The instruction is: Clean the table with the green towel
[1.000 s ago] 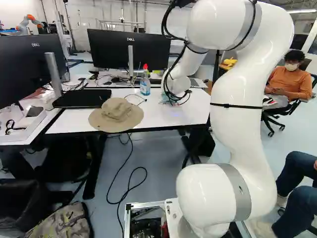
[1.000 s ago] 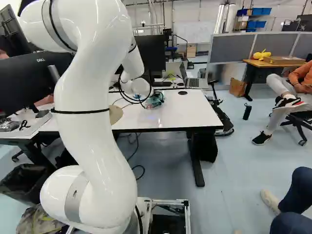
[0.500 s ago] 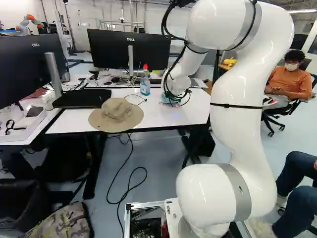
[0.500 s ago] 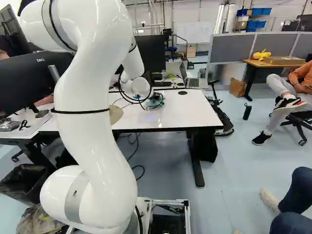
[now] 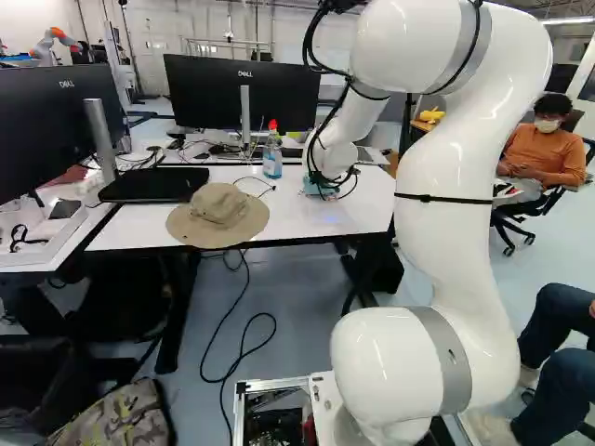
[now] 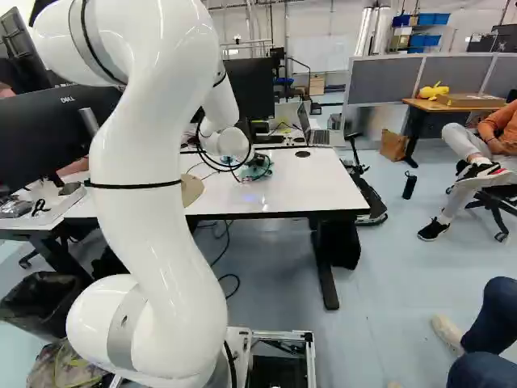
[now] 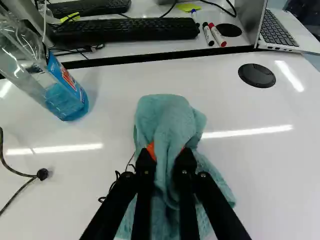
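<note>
Pinching the towel (image 7: 167, 122), the gripper (image 7: 165, 156) had shifted slightly w/ it, prob. wiping the table (image 7: 112, 120) below; bottle (image 7: 65, 95) stood apart, ahead.

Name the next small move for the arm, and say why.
Probably sweep the towel across the tabletop, away from the bottle: the fingers are closed on the towel, it appears to touch the tabletop, and the bottle stands close on one side.

There is passing room over the white tabletop (image 6: 323, 182) on the right — at left, bottle of blue liquid (image 7: 67, 97) far, tan brimmed hat (image 5: 218, 216) near, block it.
</note>
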Motion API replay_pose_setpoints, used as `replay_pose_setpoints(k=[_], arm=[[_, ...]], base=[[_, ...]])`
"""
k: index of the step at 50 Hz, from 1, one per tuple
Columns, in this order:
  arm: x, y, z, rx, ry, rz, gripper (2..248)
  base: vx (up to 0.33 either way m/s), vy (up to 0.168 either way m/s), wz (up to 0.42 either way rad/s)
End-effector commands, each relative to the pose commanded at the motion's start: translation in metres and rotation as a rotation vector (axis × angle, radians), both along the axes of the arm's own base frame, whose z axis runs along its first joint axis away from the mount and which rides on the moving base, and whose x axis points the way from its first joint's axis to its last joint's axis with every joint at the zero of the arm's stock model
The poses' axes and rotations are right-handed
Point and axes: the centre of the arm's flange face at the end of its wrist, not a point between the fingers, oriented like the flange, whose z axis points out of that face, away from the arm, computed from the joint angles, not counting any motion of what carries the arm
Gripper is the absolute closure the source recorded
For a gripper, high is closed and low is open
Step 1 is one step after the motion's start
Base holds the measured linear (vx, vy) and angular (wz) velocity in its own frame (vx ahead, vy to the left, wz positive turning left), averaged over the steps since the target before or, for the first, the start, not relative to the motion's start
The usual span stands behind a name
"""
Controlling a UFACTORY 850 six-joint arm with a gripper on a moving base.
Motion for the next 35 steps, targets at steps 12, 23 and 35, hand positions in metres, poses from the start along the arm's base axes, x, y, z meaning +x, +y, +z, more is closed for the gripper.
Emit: replay_pose_setpoints(k=[12,23,35], arm=[[0.0006,-0.0001,0.0007,-0.001,-0.011,0.000,196],[0.0006,-0.0001,0.0007,-0.001,-0.011,0.000,196],[0.0073,0.0013,0.0001,-0.001,-0.015,0.002,196]], base=[[0.000,0.000,0.000],[0.000,0.000,0.000],[0.000,0.000,0.000]])
